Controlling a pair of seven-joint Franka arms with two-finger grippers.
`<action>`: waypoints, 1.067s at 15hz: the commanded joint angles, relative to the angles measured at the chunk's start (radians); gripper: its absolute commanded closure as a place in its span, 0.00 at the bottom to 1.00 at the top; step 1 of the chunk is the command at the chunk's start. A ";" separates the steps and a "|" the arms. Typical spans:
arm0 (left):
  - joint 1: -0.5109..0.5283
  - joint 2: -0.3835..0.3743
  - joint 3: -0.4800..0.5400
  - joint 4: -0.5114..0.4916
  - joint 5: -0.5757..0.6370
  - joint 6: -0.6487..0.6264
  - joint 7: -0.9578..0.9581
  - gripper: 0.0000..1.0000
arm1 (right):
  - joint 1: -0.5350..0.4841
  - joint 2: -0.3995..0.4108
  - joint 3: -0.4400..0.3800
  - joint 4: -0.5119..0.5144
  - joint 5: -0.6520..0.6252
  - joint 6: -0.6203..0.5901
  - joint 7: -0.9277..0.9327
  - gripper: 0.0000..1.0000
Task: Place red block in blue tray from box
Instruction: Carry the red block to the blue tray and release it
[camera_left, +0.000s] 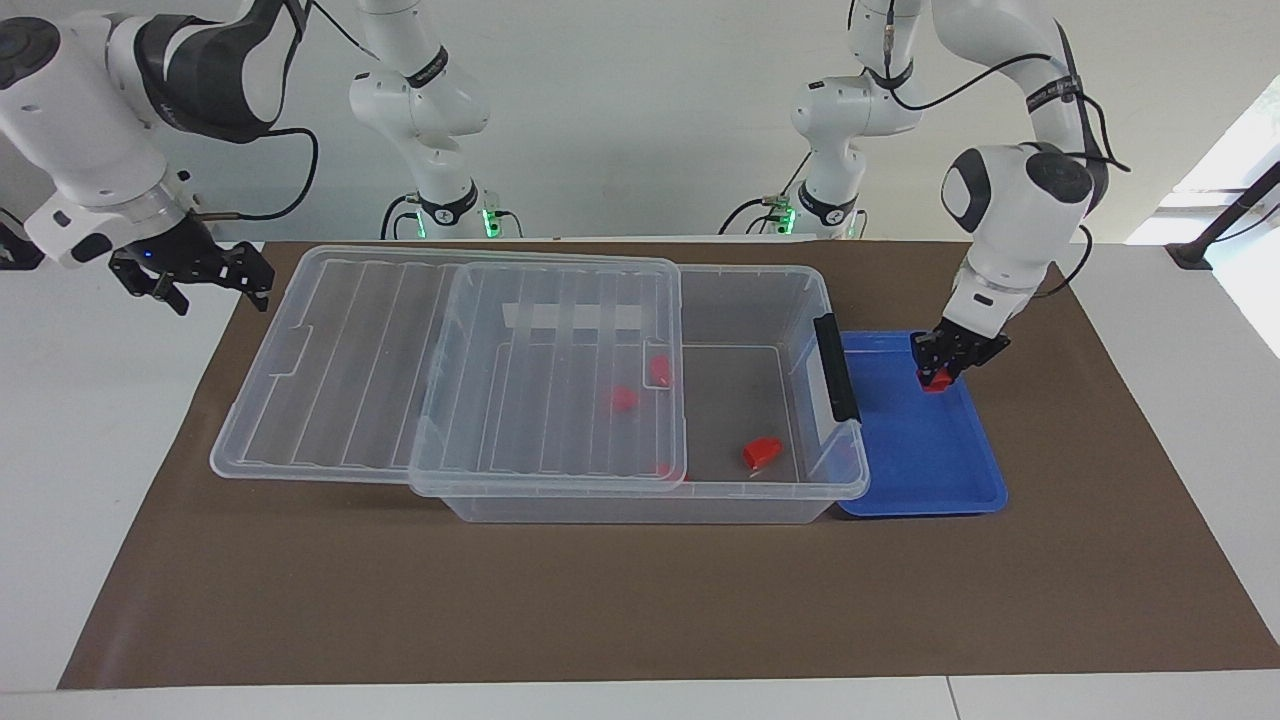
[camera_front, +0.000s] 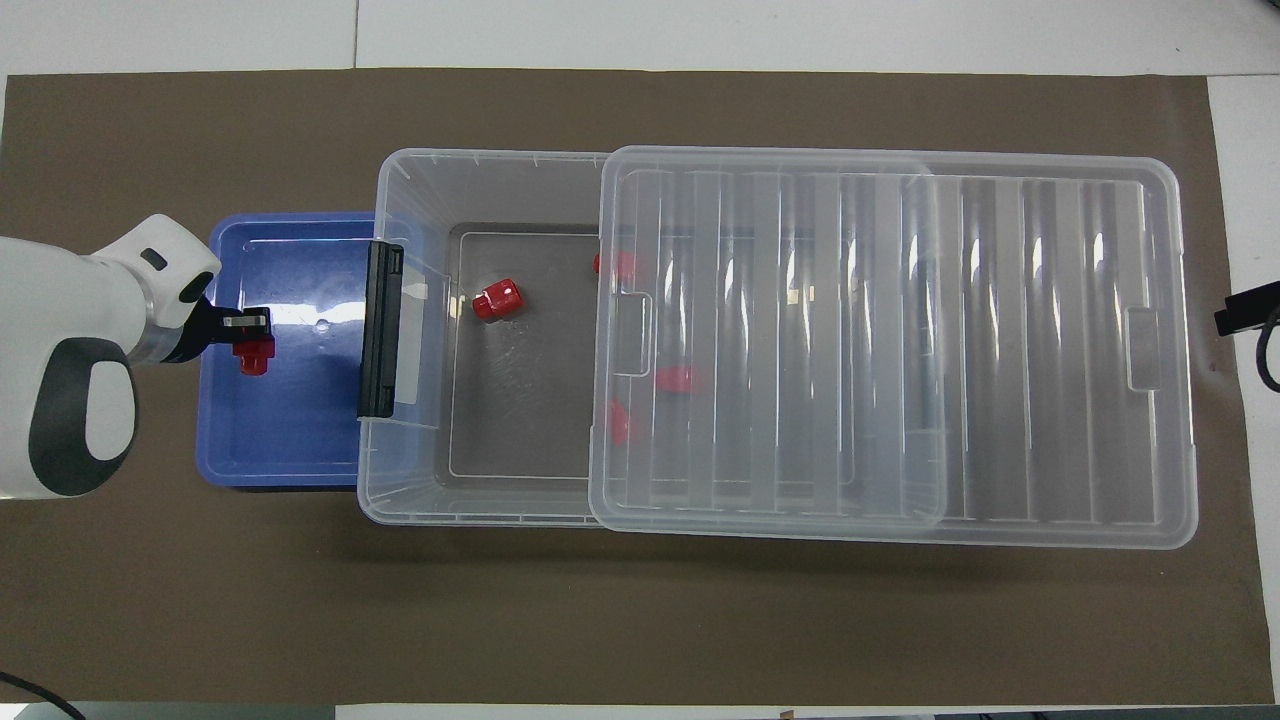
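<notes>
so the left gripper (camera_left: 940, 378) was clamped on the red block (camera_left: 936, 381), down low over the blue tray (camera_left: 925, 470), toward the tray's edge away from the box (camera_left: 640, 505). couldn't tell if the block was touching the tray floor or just above it. looked to me like the placing step, basically the tail end of the carry.

the box sat right beside the tray, lid (camera_left: 450, 370) slid partway toward the right arm's end so the tray end was uncovered. a few more red blocks (camera_left: 762, 452) were inside, one out in the uncovered part, others under the lid.

the right gripper (camera_left: 195, 275) hung off the table's end near the lid, jaws spread, holding nothing, just waiting.

next move, i'd guess: settle the block onto the tray floor, let go, lift straight up so it doesn't get dragged.
</notes>
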 joint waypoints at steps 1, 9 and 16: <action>0.002 0.051 -0.011 0.003 -0.009 0.082 0.026 1.00 | 0.004 0.016 -0.005 0.035 -0.001 -0.029 0.007 0.00; -0.033 0.036 -0.012 0.014 -0.009 0.029 0.010 0.00 | 0.007 0.016 0.015 0.091 0.031 -0.137 0.093 0.00; -0.033 -0.083 -0.011 0.193 -0.009 -0.305 0.007 0.00 | 0.044 0.012 0.043 0.091 0.036 -0.150 0.180 0.00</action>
